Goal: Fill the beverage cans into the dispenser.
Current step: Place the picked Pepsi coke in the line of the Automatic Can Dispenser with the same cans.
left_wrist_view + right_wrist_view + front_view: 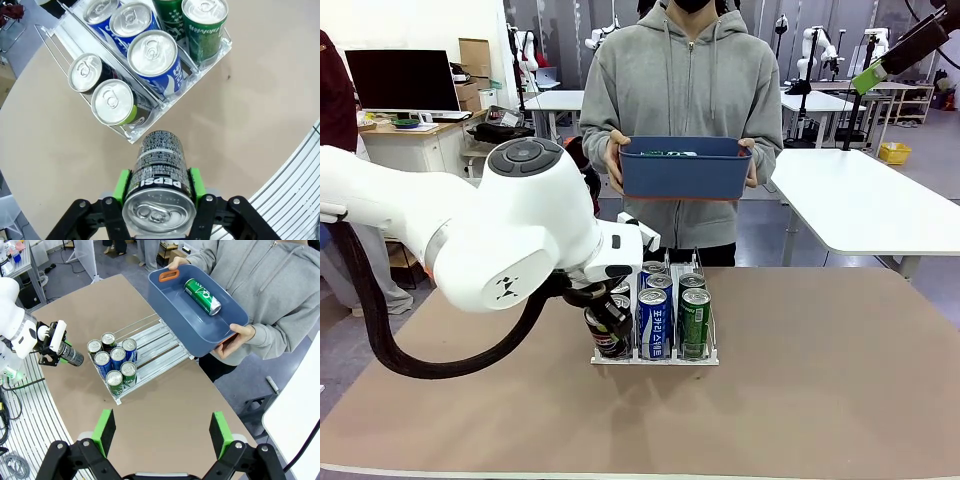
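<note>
Front: left gripper point(605, 316) at dispenser's point(656, 358) near-left corner. Left wrist: gripper clamped on black Pepsi can point(160, 165), just short of front lip (cans fill lanes beyond). Right wrist: right gripper point(161, 416) gaping, empty; green can point(202, 296) in person's blue bin point(172, 310).

Lab rm w/ white tables point(860, 205), 1 monitor point(402, 80), grey floor point(935, 185).
</note>
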Tool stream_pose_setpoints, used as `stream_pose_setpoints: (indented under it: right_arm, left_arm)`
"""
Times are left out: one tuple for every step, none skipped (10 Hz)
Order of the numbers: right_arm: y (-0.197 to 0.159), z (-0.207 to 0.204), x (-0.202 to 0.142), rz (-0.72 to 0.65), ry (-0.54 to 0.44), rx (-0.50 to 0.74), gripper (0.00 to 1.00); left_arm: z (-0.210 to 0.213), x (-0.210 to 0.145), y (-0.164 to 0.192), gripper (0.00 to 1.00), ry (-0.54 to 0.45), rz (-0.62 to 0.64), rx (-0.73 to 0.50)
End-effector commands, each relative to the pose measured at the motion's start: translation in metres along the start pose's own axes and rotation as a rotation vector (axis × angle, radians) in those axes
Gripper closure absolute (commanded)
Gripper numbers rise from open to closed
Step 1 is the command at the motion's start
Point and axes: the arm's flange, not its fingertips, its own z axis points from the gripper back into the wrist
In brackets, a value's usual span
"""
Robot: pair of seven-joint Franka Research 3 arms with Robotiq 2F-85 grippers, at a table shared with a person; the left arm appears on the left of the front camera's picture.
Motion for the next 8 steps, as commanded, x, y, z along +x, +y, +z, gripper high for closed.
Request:
stream_pose_setpoints:
  right_arm:
    - [-0.001, 0.0, -0.001, 0.003, 0.006, -0.005, 0.0]
    - [-0.001, 0.0, -0.001, 0.003, 0.006, -0.005, 0.0]
    - [-0.001, 0.0, -0.001, 0.003, 0.006, -0.005, 0.0]
    - [-0.001, 0.0, -0.001, 0.003, 0.006, -0.005, 0.0]
    - [-0.001, 0.0, -0.001, 0.003, 0.006, -0.005, 0.0]
    - [-0.001, 0.0, -0.001, 0.003, 0.006, -0.005, 0.0]
    - [-0.001, 0.0, -0.001, 0.003, 0.006, -0.005, 0.0]
    - [-0.001, 0.0, -0.001, 0.003, 0.006, -0.005, 0.0]
  left_arm:
    - [-0.016, 0.015, 0.018, 0.42, 0.012, -0.021, -0.005]
    - [-0.019, 0.019, 0.02, 0.42, 0.019, -0.003, 0.004]
    - [-0.026, 0.024, 0.02, 0.42, 0.014, 0.015, 0.0]
    - [-0.033, 0.03, 0.032, 0.42, 0.023, 0.024, 0.017]
    - [-0.038, 0.034, 0.04, 0.42, 0.028, 0.031, 0.01]
    - [-0.042, 0.04, 0.041, 0.42, 0.024, 0.059, -0.003]
    - [-0.049, 0.049, 0.053, 0.42, 0.027, 0.085, 0.014]
    - [-0.049, 0.053, 0.063, 0.42, 0.026, 0.096, 0.005]
